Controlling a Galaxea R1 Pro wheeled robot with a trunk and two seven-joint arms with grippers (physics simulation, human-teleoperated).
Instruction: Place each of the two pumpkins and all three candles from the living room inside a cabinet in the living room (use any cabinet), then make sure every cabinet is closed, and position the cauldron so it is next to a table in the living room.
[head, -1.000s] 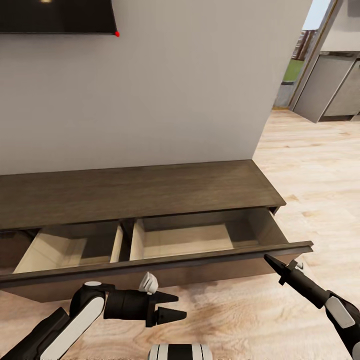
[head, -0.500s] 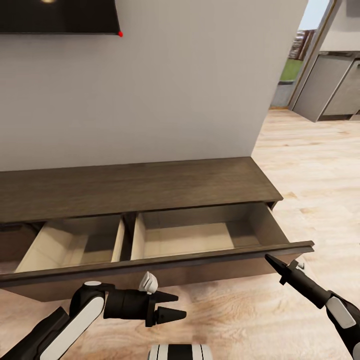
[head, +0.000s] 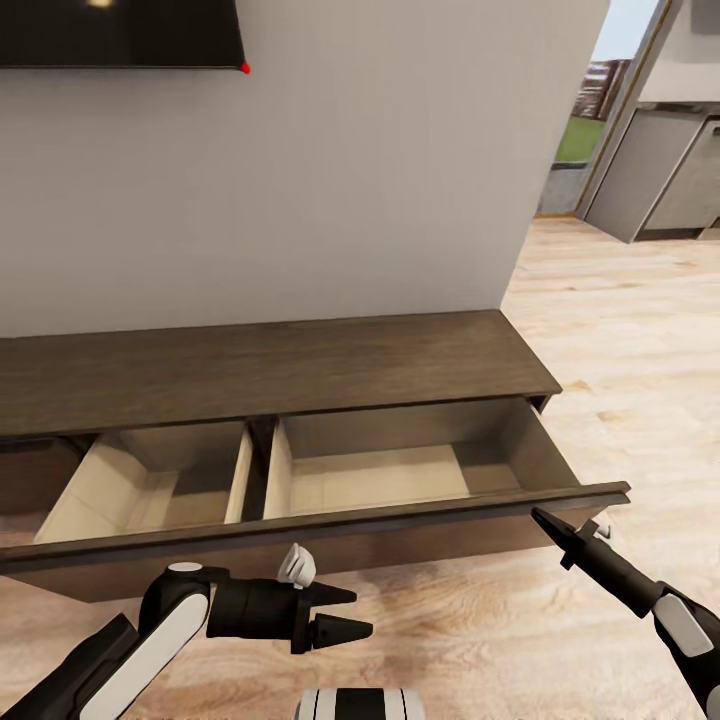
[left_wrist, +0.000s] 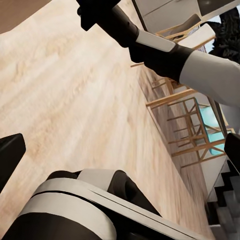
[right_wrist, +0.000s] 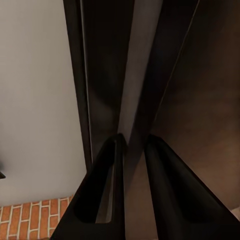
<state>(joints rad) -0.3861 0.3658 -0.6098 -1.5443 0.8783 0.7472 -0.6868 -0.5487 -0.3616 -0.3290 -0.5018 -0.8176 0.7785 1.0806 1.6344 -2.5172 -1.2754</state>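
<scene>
The cabinet (head: 300, 365) is a long, low, dark brown unit against the wall. Its wide drawer is pulled out, and its two pale compartments (head: 375, 480) are empty. My right gripper (head: 542, 518) is at the right end of the drawer front (head: 400, 512). Its fingers (right_wrist: 107, 190) are nearly together, with the front's edge between them. My left gripper (head: 343, 612) hangs open and empty above the floor, just in front of the drawer. The pumpkins, candles and cauldron are out of view.
A dark screen (head: 110, 30) hangs on the wall above the cabinet. Grey kitchen cupboards (head: 660, 170) stand past the wall's end at the back right. Open wooden floor (head: 620, 330) lies to the right. Wooden chairs (left_wrist: 185, 115) stand further off.
The drawer has slid a little further out of the cabinet while the view drew back slightly. Both grippers keep their places in the picture.
</scene>
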